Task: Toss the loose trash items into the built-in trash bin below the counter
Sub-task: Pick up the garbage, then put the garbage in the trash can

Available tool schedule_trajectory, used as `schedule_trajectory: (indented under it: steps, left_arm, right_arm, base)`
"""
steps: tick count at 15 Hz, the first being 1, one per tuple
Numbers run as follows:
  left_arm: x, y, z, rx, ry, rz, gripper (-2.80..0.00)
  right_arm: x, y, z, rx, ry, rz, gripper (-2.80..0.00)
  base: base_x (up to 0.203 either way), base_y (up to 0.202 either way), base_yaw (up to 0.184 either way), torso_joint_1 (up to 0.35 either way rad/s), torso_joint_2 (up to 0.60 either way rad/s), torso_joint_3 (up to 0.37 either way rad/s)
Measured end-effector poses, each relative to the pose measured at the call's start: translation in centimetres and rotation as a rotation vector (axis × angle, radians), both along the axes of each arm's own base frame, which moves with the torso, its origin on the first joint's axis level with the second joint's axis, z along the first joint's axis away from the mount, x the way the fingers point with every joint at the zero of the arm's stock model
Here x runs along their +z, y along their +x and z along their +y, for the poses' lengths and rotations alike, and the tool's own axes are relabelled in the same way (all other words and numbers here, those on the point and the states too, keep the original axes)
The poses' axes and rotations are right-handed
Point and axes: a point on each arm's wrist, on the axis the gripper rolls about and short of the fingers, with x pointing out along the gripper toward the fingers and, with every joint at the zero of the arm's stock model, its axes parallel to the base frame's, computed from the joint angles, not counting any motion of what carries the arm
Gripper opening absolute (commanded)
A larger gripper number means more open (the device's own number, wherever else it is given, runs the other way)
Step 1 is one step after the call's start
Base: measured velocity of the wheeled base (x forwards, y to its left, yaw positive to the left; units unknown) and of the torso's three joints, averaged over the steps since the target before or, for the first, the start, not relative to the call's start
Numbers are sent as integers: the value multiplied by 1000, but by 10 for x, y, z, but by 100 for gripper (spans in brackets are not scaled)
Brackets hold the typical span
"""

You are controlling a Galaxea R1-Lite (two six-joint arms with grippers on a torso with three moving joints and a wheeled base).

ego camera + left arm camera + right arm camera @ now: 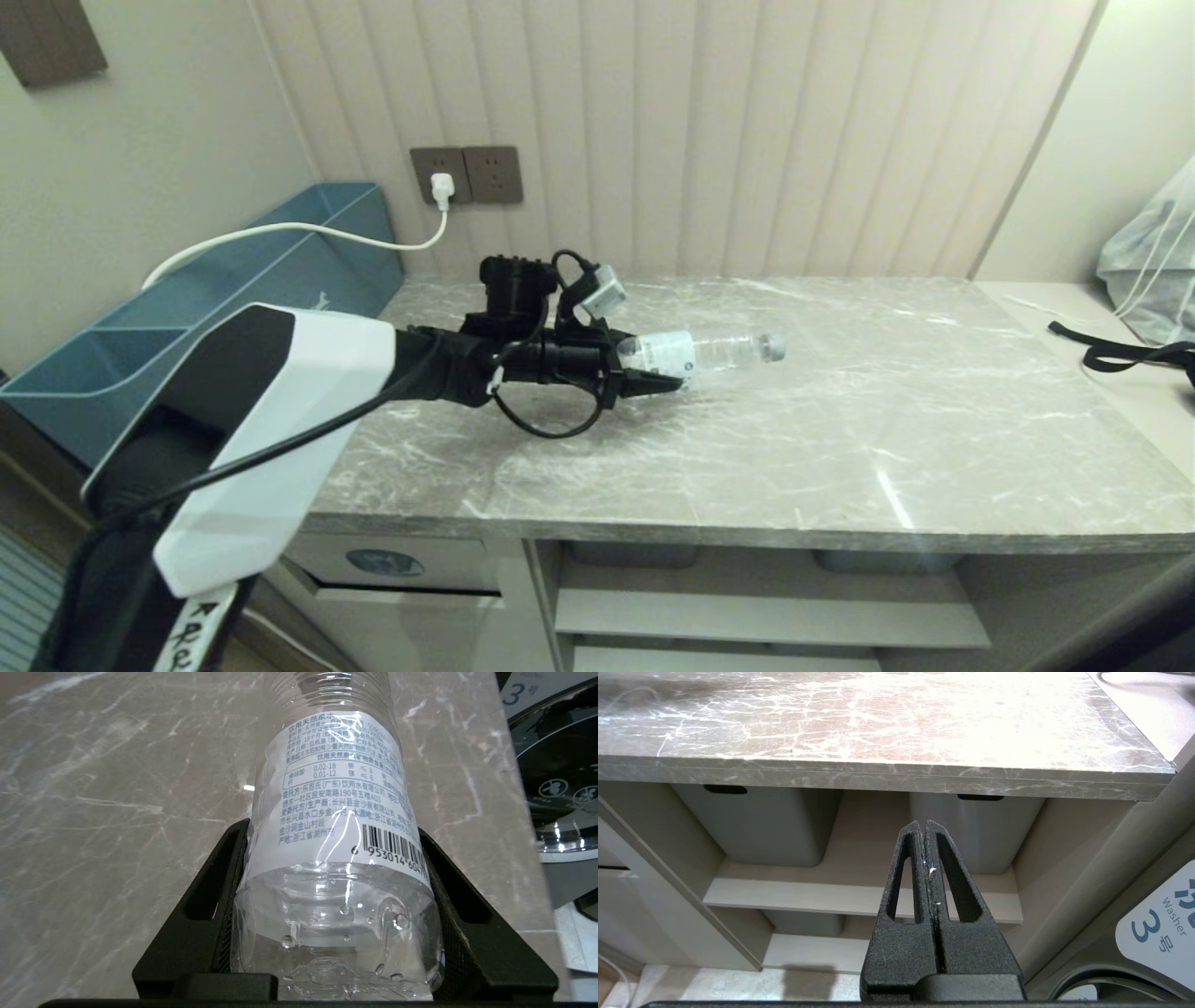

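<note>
Now left gripper (653, 373) jaws clamp bottle (709, 353) (base end) on counter (840, 439).

A white, angular shell with black panels covers the left arm (280, 411), black cables looping along its slim black wrist toward the matte black tool (653, 378).

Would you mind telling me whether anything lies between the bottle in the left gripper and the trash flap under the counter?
The left gripper grips the bottle by its base, above the counter. The trash flap sits below the counter's front edge, so the slab itself lies between them; the bottle must clear that edge. Nothing else visible blocks the way.
</note>
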Motion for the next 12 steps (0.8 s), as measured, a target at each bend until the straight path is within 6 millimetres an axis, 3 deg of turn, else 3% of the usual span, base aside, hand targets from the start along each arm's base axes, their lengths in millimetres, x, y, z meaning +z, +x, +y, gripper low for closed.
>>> schedule_trajectory:
  steps: [3,5,12]
  left_arm:
    - [31,-22,28,33,7,25,-280]
    - [47,-51,47,47,24,67,-280]
    - [81,-201,131,228,59,175,-280]
  right_arm:
    - [0,0,0,0,0,0,-280]
    - [0,0,0,0,0,0,-280]
    - [0,0,0,0,0,0,-280]
  base:
    - [0,0,0,0,0,0]
    - [0,0,0,0,0,0]
    - [0,0,0,0,0,0]
